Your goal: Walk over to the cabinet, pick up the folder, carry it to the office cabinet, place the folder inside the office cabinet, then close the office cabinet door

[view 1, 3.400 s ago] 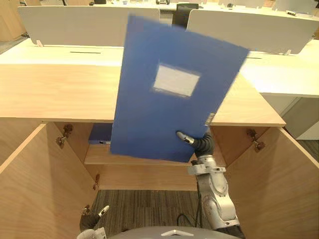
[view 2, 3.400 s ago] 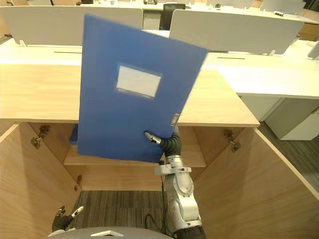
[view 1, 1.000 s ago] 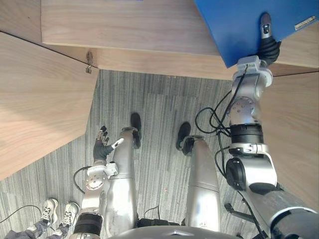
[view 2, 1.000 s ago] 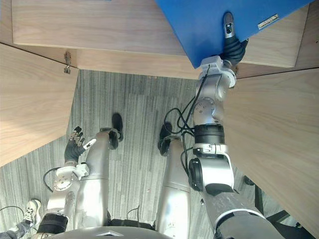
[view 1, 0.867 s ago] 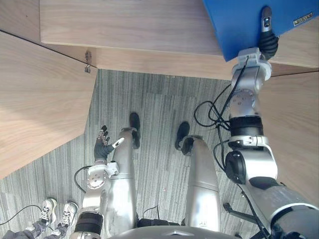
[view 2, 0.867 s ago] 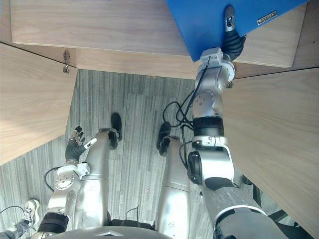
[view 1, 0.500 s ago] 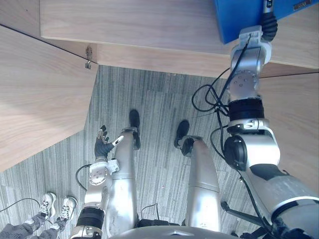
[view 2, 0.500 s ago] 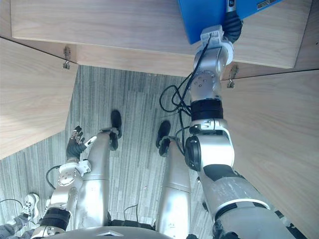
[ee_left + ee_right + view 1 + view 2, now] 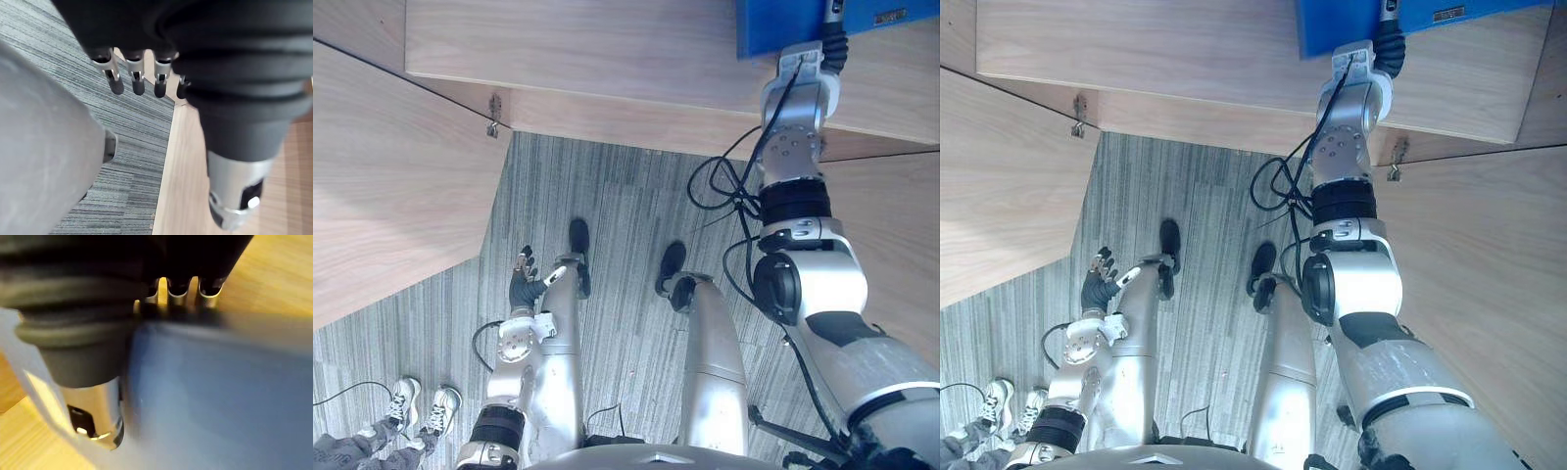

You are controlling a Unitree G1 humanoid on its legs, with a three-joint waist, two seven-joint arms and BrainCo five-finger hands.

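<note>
Right wrist view shows the right hand [image 9: 94, 404] clamped on the blue folder [image 9: 220, 396], thumb on one face and fingers behind its edge. In the head views the folder sits at one o'clock against the cabinet [image 9: 607, 49], at the hand's twelve o'clock. The left hand [image 9: 523, 286] hangs at seven o'clock, fingers loose and empty.

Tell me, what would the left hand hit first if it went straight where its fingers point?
Probably the grey carpet; the left hand hangs open, with the open cabinet door close beside that line. Depth is unclear.
</note>
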